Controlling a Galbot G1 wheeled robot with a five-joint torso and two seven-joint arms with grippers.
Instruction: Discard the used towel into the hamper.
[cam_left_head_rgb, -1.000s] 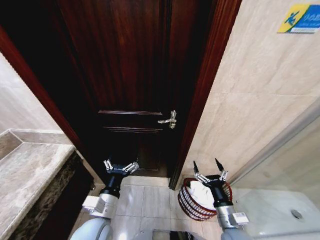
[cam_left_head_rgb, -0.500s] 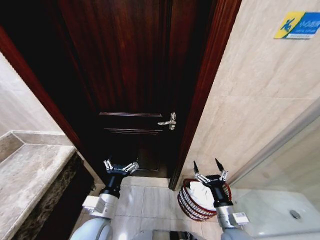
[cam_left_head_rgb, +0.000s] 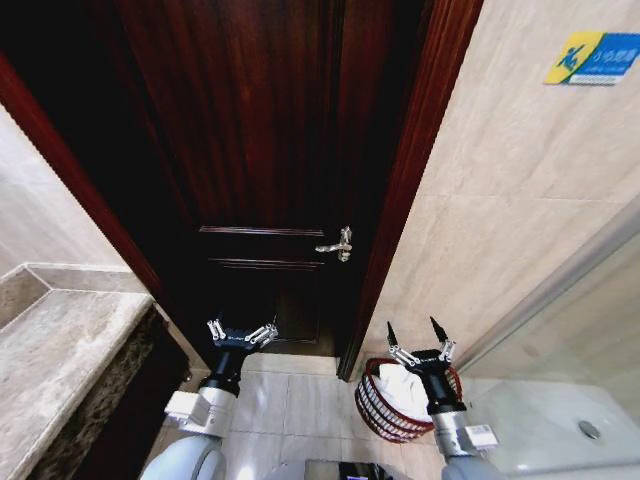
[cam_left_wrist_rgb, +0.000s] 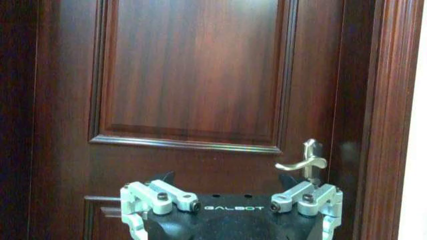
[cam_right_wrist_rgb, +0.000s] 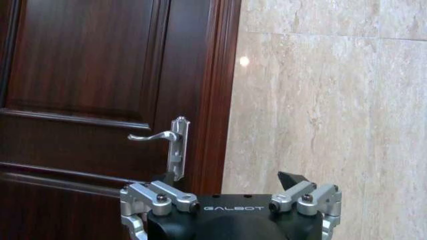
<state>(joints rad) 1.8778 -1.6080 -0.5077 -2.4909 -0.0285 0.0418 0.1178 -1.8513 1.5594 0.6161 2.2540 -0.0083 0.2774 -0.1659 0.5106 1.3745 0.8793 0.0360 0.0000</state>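
The view has only crept slightly; my arms haven't budged. My right pincer (cam_left_head_rgb: 418, 338) hangs spread apart and empty above the hamper (cam_left_head_rgb: 380, 410) at five o'clock, a white towel (cam_left_head_rgb: 403, 385) already inside, so the drop looks done. My left pincer (cam_left_head_rgb: 241, 331) idles apart at seven o'clock.

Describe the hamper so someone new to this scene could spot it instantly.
Find the dark wooden door and follow its right frame down to the tiled floor. The hamper sits there against the beige wall, under the open right gripper. It is the one round reddish-brown wire basket, with white cloth inside.
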